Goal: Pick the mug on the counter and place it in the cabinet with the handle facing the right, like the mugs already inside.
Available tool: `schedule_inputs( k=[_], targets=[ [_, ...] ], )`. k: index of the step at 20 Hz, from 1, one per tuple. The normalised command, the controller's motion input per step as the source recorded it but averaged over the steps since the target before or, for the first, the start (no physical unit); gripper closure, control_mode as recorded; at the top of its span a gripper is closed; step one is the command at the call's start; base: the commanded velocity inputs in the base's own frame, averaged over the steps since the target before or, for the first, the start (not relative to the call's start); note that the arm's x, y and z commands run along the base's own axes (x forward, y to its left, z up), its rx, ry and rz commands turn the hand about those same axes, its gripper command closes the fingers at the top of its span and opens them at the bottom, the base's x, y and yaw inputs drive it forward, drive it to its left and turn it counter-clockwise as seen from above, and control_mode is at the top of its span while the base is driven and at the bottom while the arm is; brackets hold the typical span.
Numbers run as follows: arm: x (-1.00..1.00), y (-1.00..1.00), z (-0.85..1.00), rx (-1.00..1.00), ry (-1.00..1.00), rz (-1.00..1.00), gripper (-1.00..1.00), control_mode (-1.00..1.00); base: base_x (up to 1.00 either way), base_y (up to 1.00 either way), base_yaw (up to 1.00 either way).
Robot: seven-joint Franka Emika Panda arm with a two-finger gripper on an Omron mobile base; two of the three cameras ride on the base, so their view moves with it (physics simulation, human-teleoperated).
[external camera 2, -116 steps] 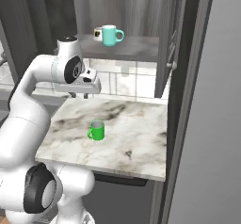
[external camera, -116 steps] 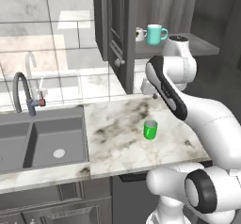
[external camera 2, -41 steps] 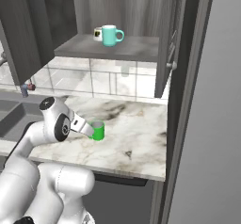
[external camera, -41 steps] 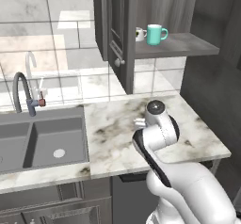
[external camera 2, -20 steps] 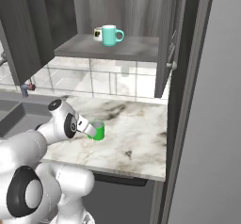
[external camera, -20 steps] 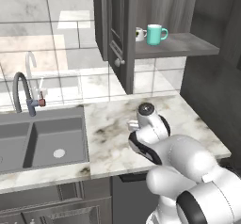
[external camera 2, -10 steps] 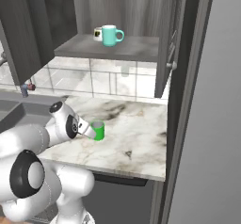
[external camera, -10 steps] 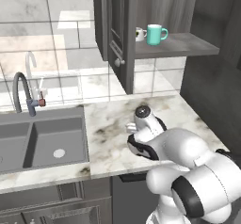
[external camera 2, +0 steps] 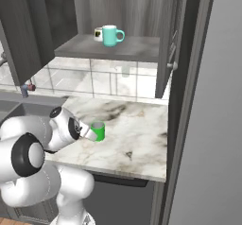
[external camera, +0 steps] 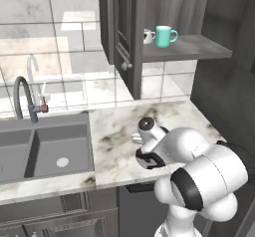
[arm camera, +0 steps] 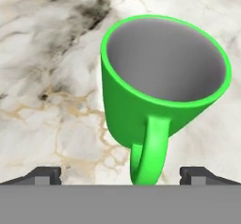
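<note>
The green mug point(arm camera: 162, 96) stands upright on the marble counter point(external camera 2: 137, 139), and in the hand view it is very close, with its grey inside open toward the camera. Its handle point(arm camera: 149, 150) points to 6 o'clock in that view, straight toward the gripper point(arm camera: 120, 175). The two dark fingertips point(arm camera: 43, 175) are spread wide, one at 7 o'clock and one at 5 o'clock of the mug, and the handle is between them; they do not pinch anything and I see no contact with the mug. In the right base view the mug is just at 3 o'clock of the white arm's wrist point(external camera 2: 71, 127). Above, on the shelf of the open cabinet point(external camera 2: 127, 49), a teal mug point(external camera 2: 111, 35) stands with a small white mug point(external camera 2: 98, 33) just beside it at 9 o'clock. The sink point(external camera: 45, 146) is at 9 o'clock of the counter in the left base view.
</note>
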Motion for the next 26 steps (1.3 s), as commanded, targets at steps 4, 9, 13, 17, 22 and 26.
schedule_inputs(
  k=[4, 9, 13, 17, 22, 26],
  targets=[
    [0.11, 0.00, -0.22, -0.13, -0.07, 0.00, -1.00, -1.00, 0.00, 0.00, 0.00],
    [0.16, -0.01, -0.09, -0.05, -0.05, 0.00, -1.00, -1.00, 0.00, 0.00, 0.00],
    [0.23, -0.14, 0.00, 0.00, -0.02, -0.01, -1.00, -1.00, 0.00, 0.00, 0.00],
    [0.24, -0.23, 0.00, 0.00, -0.01, -0.02, -1.00, -1.00, 0.00, 0.00, 0.00],
    [0.24, -0.18, 0.00, 0.00, 0.00, -0.03, -1.00, -1.00, 0.00, 0.00, 0.00],
    [0.23, -0.01, 0.00, 0.00, 0.00, -0.01, 1.00, -1.00, 0.00, 0.00, 0.00]
  ],
)
